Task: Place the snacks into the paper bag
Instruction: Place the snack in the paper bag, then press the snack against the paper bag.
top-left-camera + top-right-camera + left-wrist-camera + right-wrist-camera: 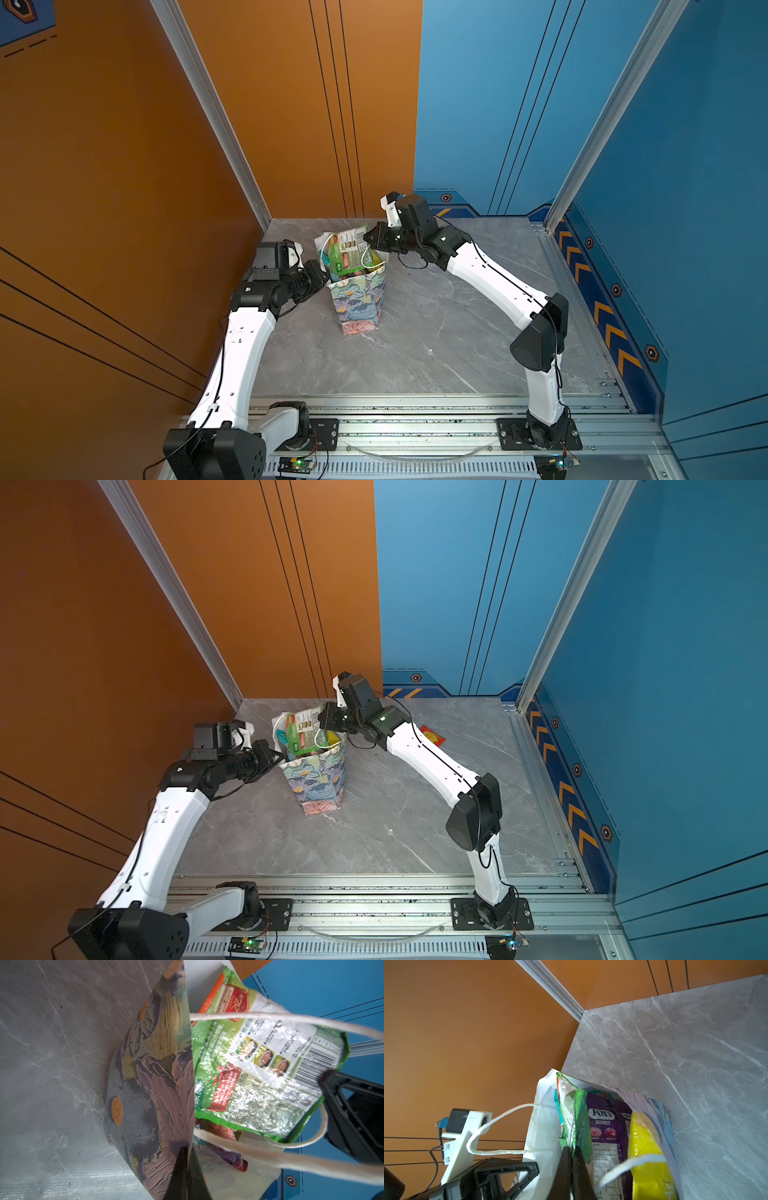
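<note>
Clamping tight with the right gripper point(572, 1153) on the green packet point(259, 1076), poking half out of the crammed paper bag point(359, 299) mid-table, and pinching the bag's rim with the left gripper point(186, 1155). Probably risking snagging a cord handle point(259, 1014) or dragging the packet back out on release, plus overlooking the red packet point(432, 734) lying apart.

Robot lab cell: orange and blue wall panels point(104, 166), aluminium frame point(211, 108), marble-look tabletop point(436, 353).
</note>
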Tool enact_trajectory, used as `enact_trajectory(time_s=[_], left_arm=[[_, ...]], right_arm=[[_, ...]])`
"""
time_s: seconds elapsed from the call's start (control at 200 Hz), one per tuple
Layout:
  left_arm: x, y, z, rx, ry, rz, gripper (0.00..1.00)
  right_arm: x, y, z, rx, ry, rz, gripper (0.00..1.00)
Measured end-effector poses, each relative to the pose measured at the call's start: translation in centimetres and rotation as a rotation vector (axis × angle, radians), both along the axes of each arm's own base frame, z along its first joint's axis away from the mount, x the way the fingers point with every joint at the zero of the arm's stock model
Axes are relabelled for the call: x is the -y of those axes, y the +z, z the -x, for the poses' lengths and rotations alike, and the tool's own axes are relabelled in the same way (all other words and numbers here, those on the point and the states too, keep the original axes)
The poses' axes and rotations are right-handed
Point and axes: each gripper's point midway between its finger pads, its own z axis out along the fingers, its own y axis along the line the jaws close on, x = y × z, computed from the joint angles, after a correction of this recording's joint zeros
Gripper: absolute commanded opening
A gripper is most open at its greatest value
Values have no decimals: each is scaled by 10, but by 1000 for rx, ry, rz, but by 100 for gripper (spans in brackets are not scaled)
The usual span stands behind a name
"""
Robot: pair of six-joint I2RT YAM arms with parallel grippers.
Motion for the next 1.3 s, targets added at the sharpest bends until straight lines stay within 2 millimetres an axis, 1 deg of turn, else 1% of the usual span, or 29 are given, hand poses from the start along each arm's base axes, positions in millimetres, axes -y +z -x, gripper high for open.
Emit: enact_trajectory(time_s=[0.01, 0.035, 0.125, 0.16, 0.205, 0.25, 0.345, 0.425, 0.566, 0.626, 0.751, 0.836, 1.021, 1.106, 1.151, 1.226, 1.296], left_arm=[[0, 0, 0, 0, 0, 0, 0], [0, 0, 0, 0, 0, 0, 0], [0, 0, 0, 0, 0, 0, 0], [0, 0, 0, 0, 0, 0, 0], [0, 0, 0, 1, 0, 0, 0], [0, 0, 0, 2, -2, 2, 0], [0, 1, 0, 2, -2, 2, 0], [0, 1, 0, 2, -2, 2, 0], [0, 1, 0, 2, -2, 2, 0], [0, 1, 0, 2, -2, 2, 0], [0, 0, 0, 2, -2, 2, 0], [0, 0, 0, 2, -2, 2, 0], [0, 0, 0, 2, -2, 2, 0], [0, 0, 0, 2, -2, 2, 0], [0, 0, 0, 2, -2, 2, 0], [0, 0, 0, 1, -2, 2, 0], [0, 0, 0, 1, -2, 2, 0]], right_arm=[[0, -1, 0, -2, 0, 0, 0], [0, -2, -1, -5, 1, 0, 5], [2, -5, -5, -22, -1, -4, 29], [3, -4, -7, -24, -2, -7, 35], [6, -3, -10, -21, -5, -9, 40], [9, 1, -13, -21, -13, -15, 43], [19, 19, -22, 9, -29, -34, 47], [32, 32, -32, 35, -55, -49, 50], [54, 40, -45, 54, -96, -48, 50], [62, 44, -47, 61, -107, -46, 50], [68, 53, -43, 81, -106, -44, 49], [63, 53, -35, 89, -82, -22, 47], [42, 36, -7, 94, -13, 70, 43], [32, 31, 6, 111, 18, 112, 34], [28, 29, 11, 117, 29, 132, 31], [21, 29, 19, 136, 53, 154, 31], [17, 30, 21, 152, 60, 166, 31]])
